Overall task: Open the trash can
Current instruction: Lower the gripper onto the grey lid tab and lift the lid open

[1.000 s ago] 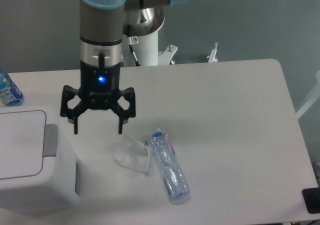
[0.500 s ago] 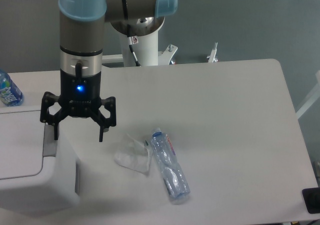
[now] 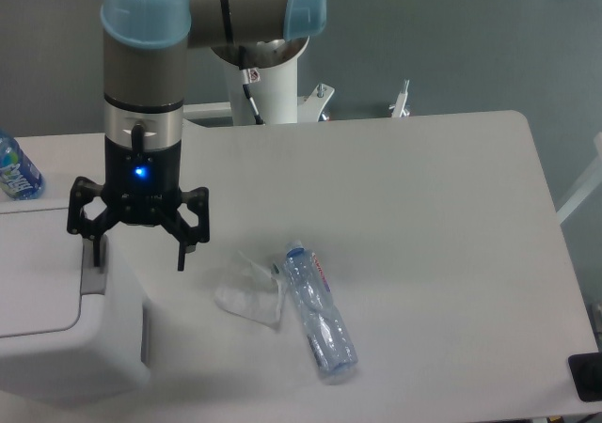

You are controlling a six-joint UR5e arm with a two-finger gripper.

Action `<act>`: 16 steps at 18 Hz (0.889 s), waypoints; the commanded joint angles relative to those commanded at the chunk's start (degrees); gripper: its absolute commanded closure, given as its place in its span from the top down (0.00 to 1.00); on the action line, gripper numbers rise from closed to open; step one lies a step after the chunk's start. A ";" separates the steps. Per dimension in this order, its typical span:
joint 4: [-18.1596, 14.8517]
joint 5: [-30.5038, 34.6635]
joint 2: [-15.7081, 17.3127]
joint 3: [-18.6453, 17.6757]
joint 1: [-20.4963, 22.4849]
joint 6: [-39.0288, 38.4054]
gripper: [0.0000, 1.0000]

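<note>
1. The trash can [image 3: 42, 334] sits at the near left corner of the white surface [image 3: 423, 216], partly cut off by the left edge of the view. It is a boxy white bin with rounded corners.
2. Its flat lid [image 3: 33, 273] lies down, closed, and a grey push-button tab [image 3: 91, 280] sits at the lid's right edge.
3. The tool [image 3: 137, 258] points down at a slant with its two black fingers spread wide; nothing is between them. A blue light glows on its body.
4. The left-hand finger as seen in the view stands over the grey tab; whether it touches the tab cannot be told. The other finger hangs over the surface just to the right of the can.
5. A crumpled clear plastic wrapper [image 3: 249, 296] lies on the surface to the right of the can.
6. Just beside the wrapper lies a clear plastic bottle [image 3: 320, 315] on its side, cap end toward the far side.
7. Another bottle with a blue label [image 3: 17, 171] shows at the far left edge, behind the can.
</note>
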 joint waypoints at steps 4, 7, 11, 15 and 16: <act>0.00 0.00 -0.09 0.00 0.00 0.09 1.00; 0.00 0.00 -0.18 0.00 0.00 0.09 1.00; 0.09 0.00 -0.18 0.09 0.00 0.09 1.00; 0.09 0.00 -0.18 2.10 0.00 0.35 1.00; 0.09 -0.09 -0.26 3.94 0.09 0.53 1.00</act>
